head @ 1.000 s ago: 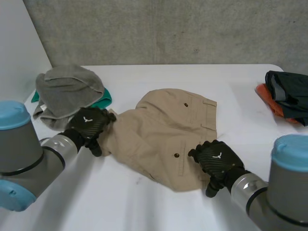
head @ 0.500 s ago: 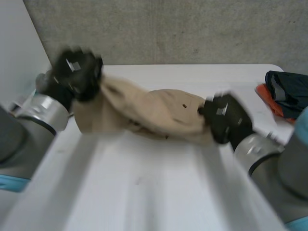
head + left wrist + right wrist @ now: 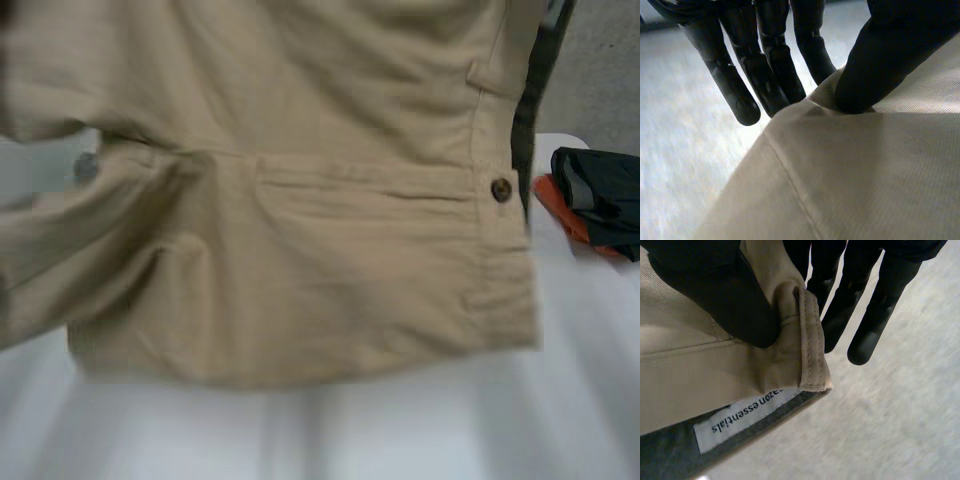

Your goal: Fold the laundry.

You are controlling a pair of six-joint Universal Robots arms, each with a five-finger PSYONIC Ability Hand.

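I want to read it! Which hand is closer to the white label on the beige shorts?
Right. The right hand pinches the beige shorts beside the white label; the left hand pinches another edge.

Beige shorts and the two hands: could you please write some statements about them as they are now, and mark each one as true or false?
1. The beige shorts are held up above the table, close to the head camera. True.
2. The left hand pinches the cloth between its thumb and fingers. True.
3. The right hand is open, away from the shorts. False: its thumb pins the waistband edge against its fingers, near the white label.
4. The button on the shorts is white. False: it is dark brown.
5. A dark garment lies on an orange garment on the table. True.
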